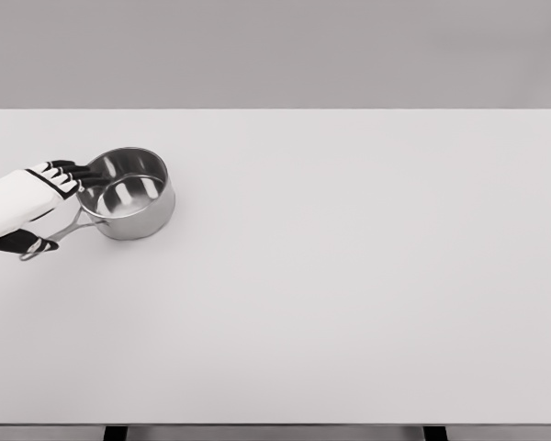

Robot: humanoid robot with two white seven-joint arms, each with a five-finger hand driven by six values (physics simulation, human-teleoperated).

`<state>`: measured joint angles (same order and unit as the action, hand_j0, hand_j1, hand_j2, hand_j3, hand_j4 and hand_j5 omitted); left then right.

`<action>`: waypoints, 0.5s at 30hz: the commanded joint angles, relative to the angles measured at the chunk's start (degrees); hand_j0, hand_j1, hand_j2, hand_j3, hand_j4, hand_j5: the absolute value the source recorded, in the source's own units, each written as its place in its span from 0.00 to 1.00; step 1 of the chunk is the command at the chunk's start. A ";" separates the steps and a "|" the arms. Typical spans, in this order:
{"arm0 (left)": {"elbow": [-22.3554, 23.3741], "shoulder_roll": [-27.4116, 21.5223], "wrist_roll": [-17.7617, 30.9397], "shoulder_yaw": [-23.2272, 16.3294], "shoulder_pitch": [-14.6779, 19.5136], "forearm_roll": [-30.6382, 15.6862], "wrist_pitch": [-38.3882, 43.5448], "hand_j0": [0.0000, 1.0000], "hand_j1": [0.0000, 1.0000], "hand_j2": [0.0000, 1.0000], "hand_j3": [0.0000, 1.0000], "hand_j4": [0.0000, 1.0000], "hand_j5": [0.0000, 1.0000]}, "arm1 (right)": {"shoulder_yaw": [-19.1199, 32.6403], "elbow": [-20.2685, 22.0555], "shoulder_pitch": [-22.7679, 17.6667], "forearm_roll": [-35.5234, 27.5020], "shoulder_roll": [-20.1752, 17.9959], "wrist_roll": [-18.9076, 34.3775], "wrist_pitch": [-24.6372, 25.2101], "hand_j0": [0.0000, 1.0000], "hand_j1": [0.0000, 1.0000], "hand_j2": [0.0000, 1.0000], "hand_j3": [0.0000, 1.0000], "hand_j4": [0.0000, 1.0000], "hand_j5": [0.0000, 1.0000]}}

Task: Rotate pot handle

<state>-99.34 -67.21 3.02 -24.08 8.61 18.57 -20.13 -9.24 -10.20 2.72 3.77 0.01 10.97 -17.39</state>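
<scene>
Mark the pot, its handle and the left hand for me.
pot (140, 213), head view, front outer wall.
handle (72, 230), head view, visible shaft.
left hand (32, 197), head view, back of hand.

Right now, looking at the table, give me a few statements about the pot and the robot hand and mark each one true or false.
1. The pot stands upright on the table. True.
2. The pot sits near the table's right edge. False: it is at the left side.
3. The left robot hand is at the pot's handle. True.
4. The handle points toward the far right corner. False: it points to the lower left, toward the robot.
5. A lid covers the pot. False: it is open, and its shiny inside shows.
6. Only one arm is in view. True: the right arm does not show.
</scene>
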 commanded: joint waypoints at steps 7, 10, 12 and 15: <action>-0.24 -0.11 -0.03 0.18 -0.09 -0.11 0.01 1.00 1.00 1.00 1.00 1.00 1.00 | 0.01 0.00 0.00 0.01 -0.01 0.01 -0.01 1.00 1.00 1.00 1.00 1.00 1.00; -0.15 -0.11 -0.03 0.18 -0.44 -0.11 0.01 1.00 1.00 1.00 1.00 1.00 1.00 | 0.01 0.00 0.00 0.01 -0.01 0.01 -0.10 1.00 1.00 1.00 1.00 1.00 1.00; -0.15 -0.11 -0.12 0.26 -0.53 -0.11 0.01 1.00 1.00 1.00 1.00 1.00 1.00 | 0.01 0.00 0.00 0.01 -0.01 0.01 -0.01 1.00 1.00 1.00 1.00 1.00 1.00; -0.15 -0.11 -0.12 0.18 -0.79 -0.11 0.01 1.00 1.00 1.00 1.00 1.00 1.00 | 0.01 0.00 0.00 0.01 -0.01 0.01 -0.01 1.00 1.00 1.00 1.00 1.00 1.00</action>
<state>-99.47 -67.23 2.95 -23.91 7.73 18.66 -20.13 -9.24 -10.20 2.72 3.77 0.01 10.97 -17.39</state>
